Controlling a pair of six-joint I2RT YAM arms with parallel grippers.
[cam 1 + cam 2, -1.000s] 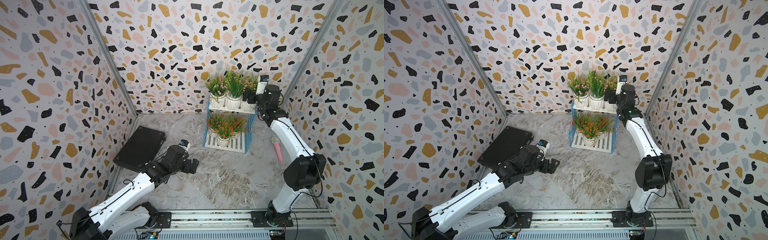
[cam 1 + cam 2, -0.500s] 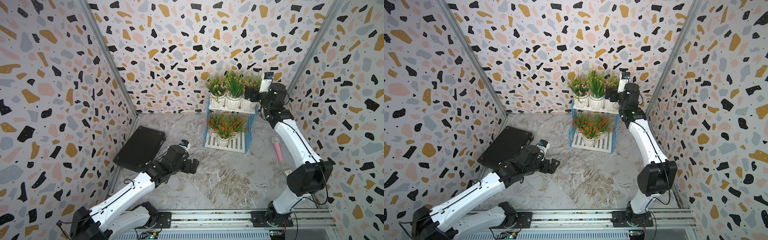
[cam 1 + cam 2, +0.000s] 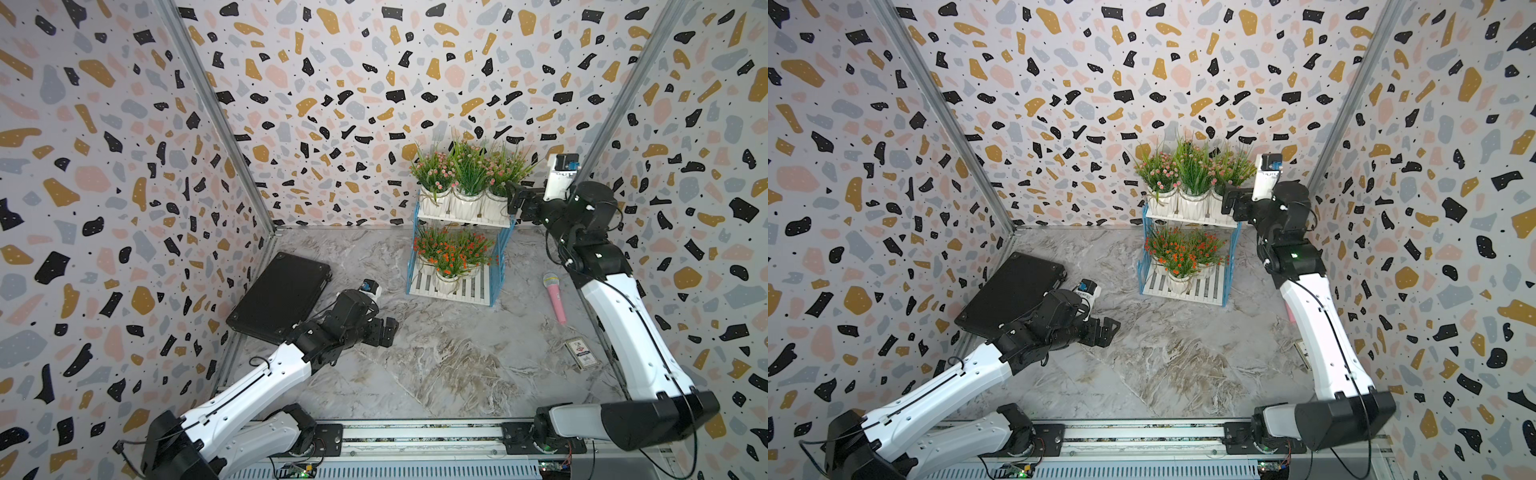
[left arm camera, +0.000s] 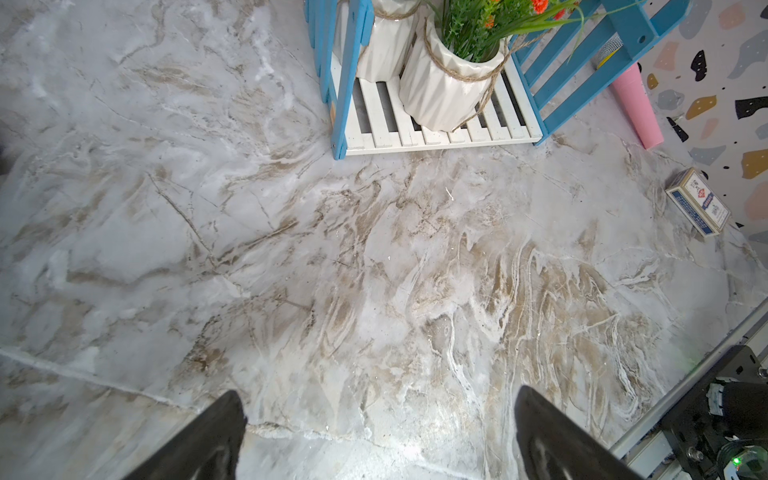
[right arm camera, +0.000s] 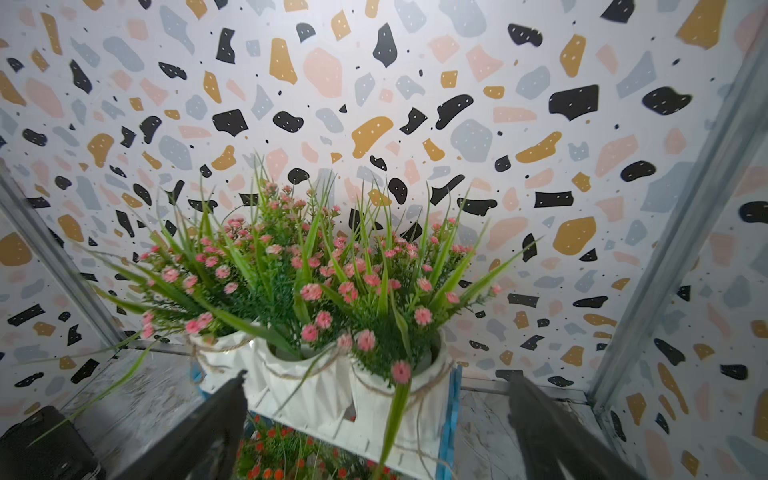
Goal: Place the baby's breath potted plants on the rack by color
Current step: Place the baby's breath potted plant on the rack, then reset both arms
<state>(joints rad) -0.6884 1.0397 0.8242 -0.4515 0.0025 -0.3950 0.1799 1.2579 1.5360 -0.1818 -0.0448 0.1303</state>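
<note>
The rack [image 3: 469, 289] [image 3: 1204, 289] stands at the back of the marble floor, with white slats and blue side frames. Three pink baby's breath potted plants [image 3: 469, 170] [image 3: 1192, 170] [image 5: 374, 291] fill its upper tier. Three orange-red ones [image 3: 451, 257] [image 3: 1179, 255] [image 4: 478, 25] stand on the lower tier. My right gripper [image 3: 515, 203] [image 3: 1229, 201] [image 5: 376, 382] hangs open just right of the upper tier, facing the nearest white pot [image 5: 399, 399] and gripping nothing. My left gripper [image 3: 388, 332] [image 3: 1108, 330] [image 4: 378, 405] is open and empty, low over bare floor in front of the rack.
A flat black case [image 3: 282, 297] lies at the left wall behind my left arm. A pink microphone [image 3: 555, 297] [image 4: 633, 108] and a small card box [image 3: 582, 353] [image 4: 698, 201] lie along the right wall beside my right arm.
My right gripper has drawn back to the right, away from the right-hand pink pot on the upper tier. The left arm has not moved.
</note>
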